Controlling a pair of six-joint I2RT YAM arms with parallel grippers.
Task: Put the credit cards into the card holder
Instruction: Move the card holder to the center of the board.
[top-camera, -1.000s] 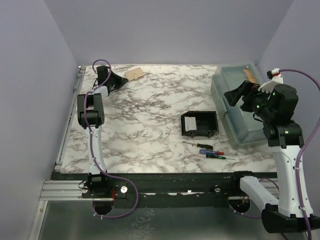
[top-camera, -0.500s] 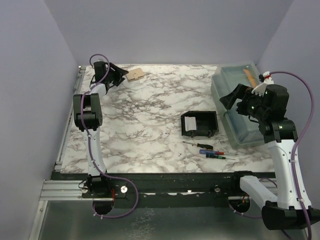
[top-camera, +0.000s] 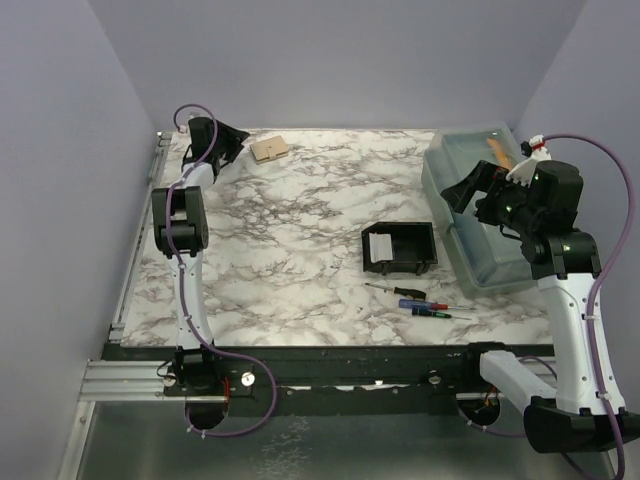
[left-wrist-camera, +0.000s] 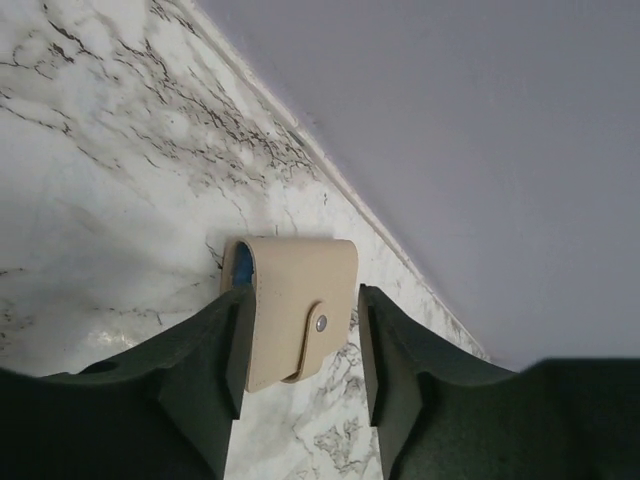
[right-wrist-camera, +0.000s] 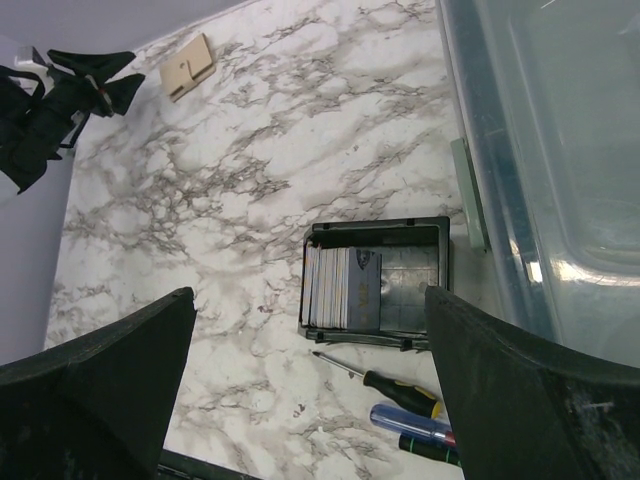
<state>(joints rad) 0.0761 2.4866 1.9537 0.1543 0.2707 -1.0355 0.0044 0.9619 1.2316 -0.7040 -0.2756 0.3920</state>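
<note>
The card holder shows as a flat tan piece with a snap tab and a blue edge (left-wrist-camera: 300, 290), lying on the marble at the far left back (top-camera: 269, 149) (right-wrist-camera: 187, 68). My left gripper (left-wrist-camera: 302, 335) (top-camera: 234, 146) is open, with its fingers short of this piece, to its left. The left fingertip (left-wrist-camera: 236, 330) is short of the piece's edge and there is a gap on the right. A black tray sits mid-right with a stack of cards (right-wrist-camera: 340, 288) at one end. My right gripper (right-wrist-camera: 310, 300) (top-camera: 458, 190) hangs wide open high above it, holding nothing.
A large translucent bin (top-camera: 470, 262) (right-wrist-camera: 560, 150) stands along the right side under my right arm. Small screwdrivers (top-camera: 425, 300) (right-wrist-camera: 405, 388) lie just in front of the black tray. The back wall runs close behind the tan piece.
My left gripper went from shut to open and shifted a little back and left, beside the tan piece. My right arm came down slightly and stayed open.
</note>
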